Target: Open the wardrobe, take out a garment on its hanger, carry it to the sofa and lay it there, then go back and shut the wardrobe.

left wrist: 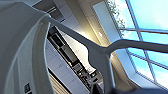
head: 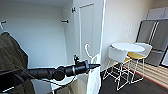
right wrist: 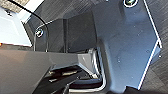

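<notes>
Left pincer (head: 96, 65) clamped on hanger (head: 90, 56), shirt (head: 93, 78) dangling free beside open wardrobe (head: 86, 30), arm outstretched, likely for clearance. Right pincer: grip state undeterminable.

left arm (head: 45, 73) extended forward, gripper (head: 96, 66) closed

The head camera is looking forward and slightly down from high up, facing the open wardrobe (head: 50, 37) at close range, with the left arm (head: 50, 73) reaching in from the left. The left wrist camera is pointing upward, pressed close to the hanger (left wrist: 100, 50), which the head view shares. The right wrist camera is facing down at the floor (right wrist: 65, 7).
</notes>
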